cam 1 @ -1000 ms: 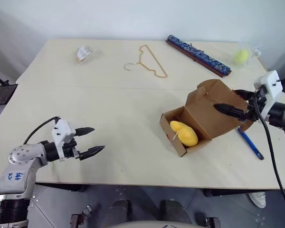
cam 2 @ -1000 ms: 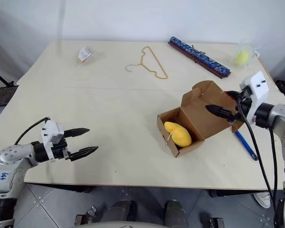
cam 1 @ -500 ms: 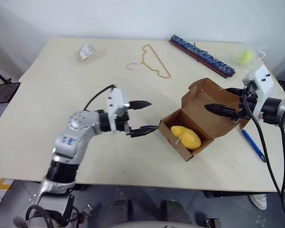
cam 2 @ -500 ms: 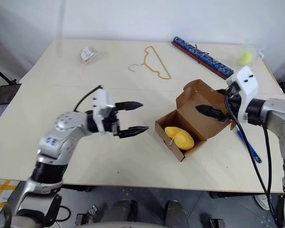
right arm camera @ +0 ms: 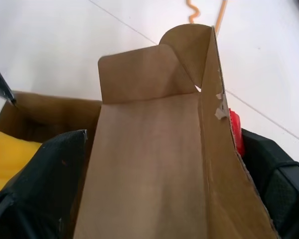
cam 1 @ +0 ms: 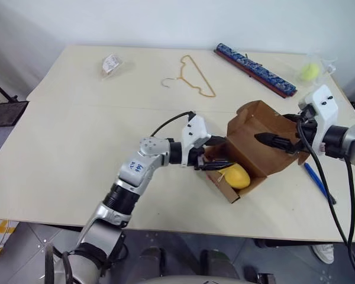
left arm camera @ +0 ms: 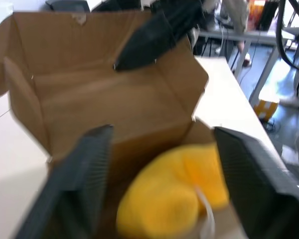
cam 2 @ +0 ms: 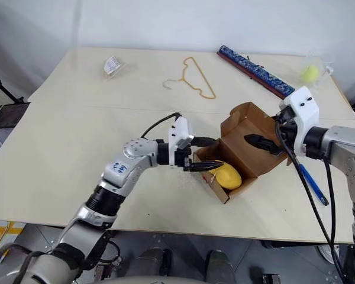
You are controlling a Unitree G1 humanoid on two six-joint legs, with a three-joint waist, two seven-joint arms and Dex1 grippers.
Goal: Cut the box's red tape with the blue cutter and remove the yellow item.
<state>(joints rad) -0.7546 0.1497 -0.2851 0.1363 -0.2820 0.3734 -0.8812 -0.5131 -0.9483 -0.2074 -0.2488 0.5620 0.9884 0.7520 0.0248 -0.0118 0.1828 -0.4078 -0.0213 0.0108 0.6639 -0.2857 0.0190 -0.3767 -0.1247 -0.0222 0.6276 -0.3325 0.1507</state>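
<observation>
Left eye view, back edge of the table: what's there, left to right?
Small clear packet → gold wire hanger → long blue patterned bar → yellow-green ball in a clear cup.

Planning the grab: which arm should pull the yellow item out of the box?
Left. Its pincer already straddles the yellow item in the open box; the right pincer straddles the raised lid, likely bracing it.

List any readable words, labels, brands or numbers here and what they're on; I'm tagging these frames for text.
Blue handwritten marks on the left arm's grey upper link: too small to read.
Printed wrapper of the small clear packet at the far table edge: too blurred to read.
Brown cardboard box, long blue patterned bar: no lettering visible.
</observation>
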